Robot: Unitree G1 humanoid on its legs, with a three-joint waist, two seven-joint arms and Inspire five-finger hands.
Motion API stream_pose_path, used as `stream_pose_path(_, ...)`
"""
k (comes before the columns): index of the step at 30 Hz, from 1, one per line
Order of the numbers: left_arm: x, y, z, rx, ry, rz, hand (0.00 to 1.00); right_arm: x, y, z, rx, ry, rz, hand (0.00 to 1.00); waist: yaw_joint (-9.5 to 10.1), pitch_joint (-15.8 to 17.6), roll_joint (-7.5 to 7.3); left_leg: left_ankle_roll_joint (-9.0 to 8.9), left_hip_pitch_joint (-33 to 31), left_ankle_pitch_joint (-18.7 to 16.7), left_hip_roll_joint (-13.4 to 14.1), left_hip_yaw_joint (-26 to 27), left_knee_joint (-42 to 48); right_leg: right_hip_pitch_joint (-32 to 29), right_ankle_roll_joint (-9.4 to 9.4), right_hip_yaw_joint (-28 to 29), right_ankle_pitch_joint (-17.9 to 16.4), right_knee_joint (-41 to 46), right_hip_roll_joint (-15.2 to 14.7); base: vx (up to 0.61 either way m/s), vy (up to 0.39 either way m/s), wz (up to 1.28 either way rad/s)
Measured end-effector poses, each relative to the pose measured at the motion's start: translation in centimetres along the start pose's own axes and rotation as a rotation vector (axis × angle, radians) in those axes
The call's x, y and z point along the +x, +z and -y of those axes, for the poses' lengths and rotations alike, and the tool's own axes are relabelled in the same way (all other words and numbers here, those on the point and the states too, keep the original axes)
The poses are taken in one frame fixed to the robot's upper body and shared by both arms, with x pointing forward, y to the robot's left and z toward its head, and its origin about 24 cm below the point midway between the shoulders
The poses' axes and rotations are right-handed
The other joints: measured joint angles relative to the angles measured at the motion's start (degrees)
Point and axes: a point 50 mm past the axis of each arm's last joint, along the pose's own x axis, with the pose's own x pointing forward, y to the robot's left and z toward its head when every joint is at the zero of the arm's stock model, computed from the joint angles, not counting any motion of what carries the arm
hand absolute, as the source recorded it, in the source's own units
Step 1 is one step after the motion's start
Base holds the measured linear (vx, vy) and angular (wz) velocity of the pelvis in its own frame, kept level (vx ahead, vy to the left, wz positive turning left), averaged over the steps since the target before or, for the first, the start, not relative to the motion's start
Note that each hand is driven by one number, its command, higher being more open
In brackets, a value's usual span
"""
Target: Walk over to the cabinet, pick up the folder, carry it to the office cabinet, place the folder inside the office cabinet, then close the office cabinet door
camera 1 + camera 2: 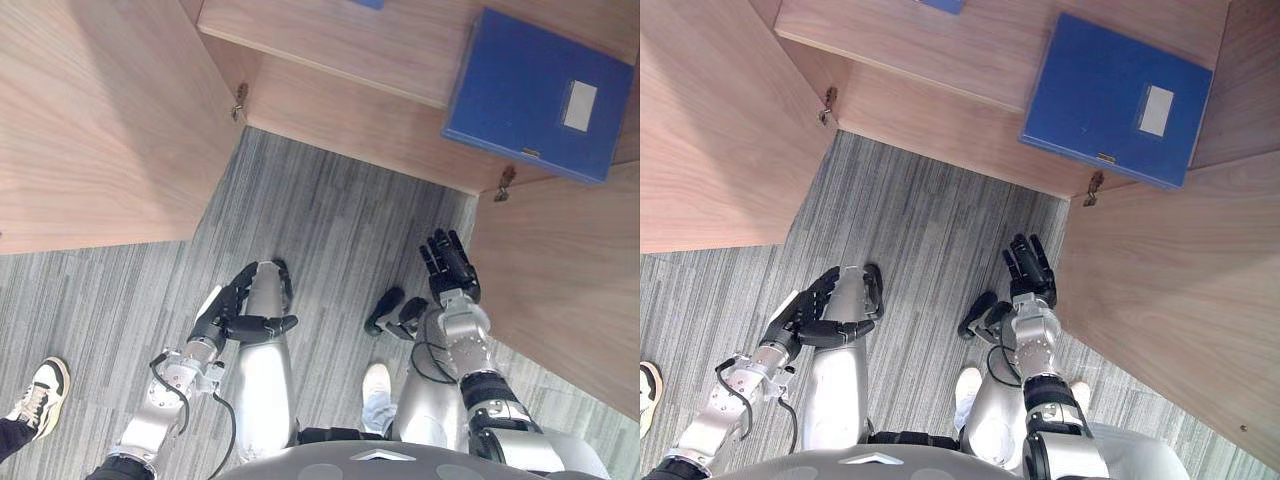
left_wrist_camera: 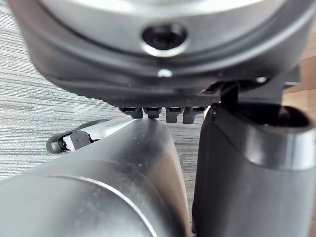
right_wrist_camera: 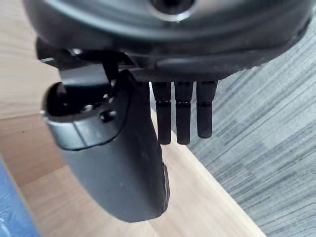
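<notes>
Folder [image 1: 530,90] flat on cabinet shelf [image 1: 330,40], long axis skewed, corner past shelf edge; I see left hand [image 1: 225,312] and right hand [image 1: 450,268] below shelf, fingers loose, empty.

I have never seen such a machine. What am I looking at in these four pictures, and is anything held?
This is a humanoid robot looking down at the floor in front of it. Two pictures come from the camera on its head. The other two come from cameras on its wrists, close behind each hand. It stands on grey carpet before an open wooden cabinet. A blue folder lies on the cabinet's shelf. The left hand and the right hand are open and hold nothing. A person's shoe shows nearby.
</notes>
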Motion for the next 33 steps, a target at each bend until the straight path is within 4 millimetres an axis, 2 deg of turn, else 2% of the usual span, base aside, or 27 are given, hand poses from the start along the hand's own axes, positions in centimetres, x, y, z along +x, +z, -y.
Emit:
stream_pose_path(6,0.0,-0.3,0.1,-0.025,0.017,0.001,1.0,-0.1,0.9,-1.1,0.003,0.055,0.041,0.0,-0.15,0.2,-0.07,-0.02,0.6,-0.2,0.3,0.6,0.1,0.0,-0.02,0.3,0.0,0.1,0.1,-0.01,-0.006,-0.04)
stream_pose_path(13,0.1,-0.3,0.2,-0.029,0.019,0.004,1.0,-0.1,1.1,-1.4,-0.009,0.067,0.05,0.0,-0.11,0.4,0.01,0.19,0.6,-0.6,0.3,0.7,0.3,0.0,-0.03,0.4,0.0,0.1,0.0,0.0,0.0,0.0)
stream_pose_path(17,0.1,0.0,0.3,-0.04,0.023,0.03,1.0,-0.3,2.1,-2.9,-0.026,0.133,0.099,0.0,-0.11,1.8,0.61,0.41,0.6,-1.0,0.3,0.7,1.1,0.0,0.07,0.6,-0.2,0.6,-0.1,0.0,0.0,0.0)
stream_pose_path(26,0.2,0.2,0.6,-0.02,0.024,0.057,1.0,-0.1,3.5,-4.4,-0.142,0.185,0.181,0.0,-0.02,2.1,0.73,0.54,-0.2,-1.2,-0.5,0.4,1.6,-0.3,0.22,0.3,-0.4,1.2,-0.9,0.0,0.002,0.03)
stream_pose_path(33,0.2,0.4,0.8,-0.023,0.029,0.08,1.0,0.4,4.7,-6.8,-0.195,0.231,0.247,0.0,0.46,2.5,1.2,0.75,-1.2,-1.3,-0.6,0.1,2.1,-1.0,0.27,0.3,-0.4,1.6,-1.1,0.0,0.004,0.01)
